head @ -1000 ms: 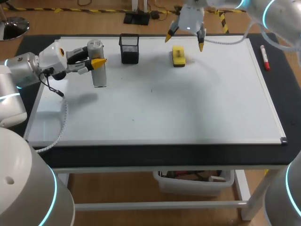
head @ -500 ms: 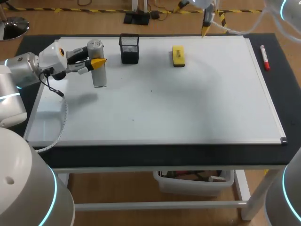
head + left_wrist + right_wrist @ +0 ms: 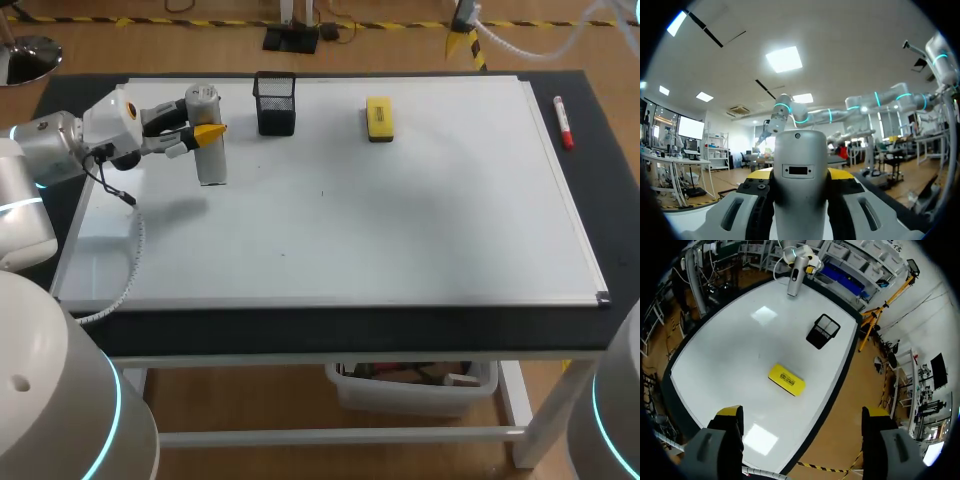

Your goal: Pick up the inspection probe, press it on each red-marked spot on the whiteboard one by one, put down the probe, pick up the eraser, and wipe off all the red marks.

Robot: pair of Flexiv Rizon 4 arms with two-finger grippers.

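Grips the grey inspection probe (image 3: pixel 211 165) upright in the left gripper (image 3: pixel 203 130), yellow-tipped fingers pressed to its two sides near the top, over the far left part of the whiteboard (image 3: pixel 400 230). Holds the probe's lower end clear of the surface (its shadow lies apart on the board, nearer the front). Shows, in the left wrist view, the probe's rounded body standing straight up between the fingers. Hangs the right gripper (image 3: pixel 802 415) high above the table's far edge, fingers spread wide and released. Looks down from there on the yellow eraser (image 3: pixel 379 118), lying flat on the whiteboard near its far edge, ahead of the right gripper and touched by neither arm. Shows a black mesh pen holder (image 3: pixel 275 103) upright on the board between the eraser and the probe. Shows a red marker (image 3: pixel 563 121) on the dark table mat beyond the whiteboard's right edge, well apart from both grippers.
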